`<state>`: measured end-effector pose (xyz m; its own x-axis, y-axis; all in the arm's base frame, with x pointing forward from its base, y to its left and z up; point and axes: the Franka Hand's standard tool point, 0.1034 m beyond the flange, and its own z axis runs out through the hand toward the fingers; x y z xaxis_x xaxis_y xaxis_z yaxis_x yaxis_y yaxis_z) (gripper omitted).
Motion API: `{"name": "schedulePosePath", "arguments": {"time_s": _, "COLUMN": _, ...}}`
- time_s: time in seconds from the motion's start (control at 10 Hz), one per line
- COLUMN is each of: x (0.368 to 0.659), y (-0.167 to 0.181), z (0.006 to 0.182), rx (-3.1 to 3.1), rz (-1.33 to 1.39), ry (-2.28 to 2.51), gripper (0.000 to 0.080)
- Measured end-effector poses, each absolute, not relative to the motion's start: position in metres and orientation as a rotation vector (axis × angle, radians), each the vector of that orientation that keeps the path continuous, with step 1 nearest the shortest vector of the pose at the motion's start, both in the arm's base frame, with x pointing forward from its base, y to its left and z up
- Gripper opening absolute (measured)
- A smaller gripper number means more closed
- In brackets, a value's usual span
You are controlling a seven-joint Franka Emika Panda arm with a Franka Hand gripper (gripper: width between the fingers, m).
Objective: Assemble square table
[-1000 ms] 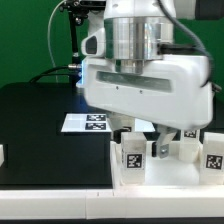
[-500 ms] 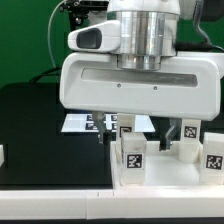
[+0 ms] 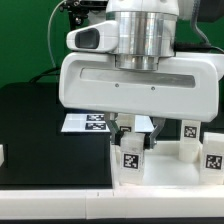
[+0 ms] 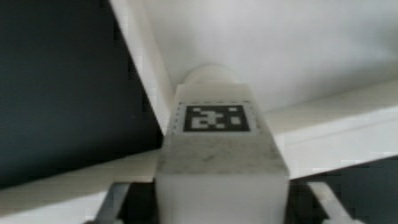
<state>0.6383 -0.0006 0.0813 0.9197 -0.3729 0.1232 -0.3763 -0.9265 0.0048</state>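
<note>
- worktop [image 3: 40, 130]: matt black, smooth, no glare
- leg [image 3: 131, 157] under the wrist: white plastic, faintly grainy up close, printed black-and-white tag stuck on its face
- other legs [image 3: 213, 152], to the exterior view's right of that leg: same white plastic, same tags
- robot wrist housing [image 3: 140, 85] above that leg: glossy white plastic shell; cylinder on top looks like brushed metal
- marker board [image 3: 90, 122] behind that leg: flat white, matt, paper-like

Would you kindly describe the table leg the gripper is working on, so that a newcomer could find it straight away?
Start at the big white gripper in the middle of the exterior view and look straight below it. There a short white leg stands upright with a black-and-white tag facing the camera. Unlike the other tagged legs further to the exterior view's right, it sits between the gripper's fingers.
</note>
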Motion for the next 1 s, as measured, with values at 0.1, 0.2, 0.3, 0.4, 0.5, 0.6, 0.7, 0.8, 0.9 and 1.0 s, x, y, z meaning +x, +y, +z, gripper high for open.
{"name": "schedulePosePath", "arguments": {"time_s": 0.1, "x": 0.6383, "y": -0.0009, "z": 0.0813, "rx": 3.033, "rz": 0.189, "ry": -0.692, "gripper": 0.0284}}
{"name": "schedulePosePath", "arguments": {"time_s": 0.2, "x": 0.6393, "y": -0.0022, "z": 0.0808, "rx": 2.997, "rz": 0.213, "ry": -0.853, "gripper": 0.0284}}
{"name": "schedulePosePath", "arguments": {"time_s": 0.3, "x": 0.6399, "y": -0.0034, "z": 0.0802, "rx": 2.944, "rz": 0.256, "ry": -1.023, "gripper": 0.0284}}
{"name": "schedulePosePath", "arguments": {"time_s": 0.4, "x": 0.6392, "y": -0.004, "z": 0.0801, "rx": 2.883, "rz": 0.267, "ry": -1.184, "gripper": 0.0284}}
{"name": "schedulePosePath", "arguments": {"time_s": 0.5, "x": 0.6384, "y": -0.0051, "z": 0.0797, "rx": 2.786, "rz": 0.268, "ry": -1.407, "gripper": 0.0284}}
{"name": "schedulePosePath", "arguments": {"time_s": 0.6, "x": 0.6371, "y": -0.0059, "z": 0.0797, "rx": 2.677, "rz": 0.26, "ry": -1.637, "gripper": 0.0284}}
{"name": "schedulePosePath", "arguments": {"time_s": 0.7, "x": 0.6354, "y": -0.0059, "z": 0.0798, "rx": 2.568, "rz": 0.235, "ry": -1.873, "gripper": 0.0284}}
{"name": "schedulePosePath", "arguments": {"time_s": 0.8, "x": 0.6324, "y": -0.0021, "z": 0.0798, "rx": 2.399, "rz": 0.212, "ry": -2.146, "gripper": 0.0284}}
{"name": "schedulePosePath", "arguments": {"time_s": 0.9, "x": 0.6324, "y": 0.0014, "z": 0.0802, "rx": 2.261, "rz": 0.197, "ry": -2.306, "gripper": 0.0285}}
{"name": "schedulePosePath", "arguments": {"time_s": 1.0, "x": 0.6324, "y": 0.0018, "z": 0.0801, "rx": 2.144, "rz": 0.186, "ry": -2.428, "gripper": 0.0285}}
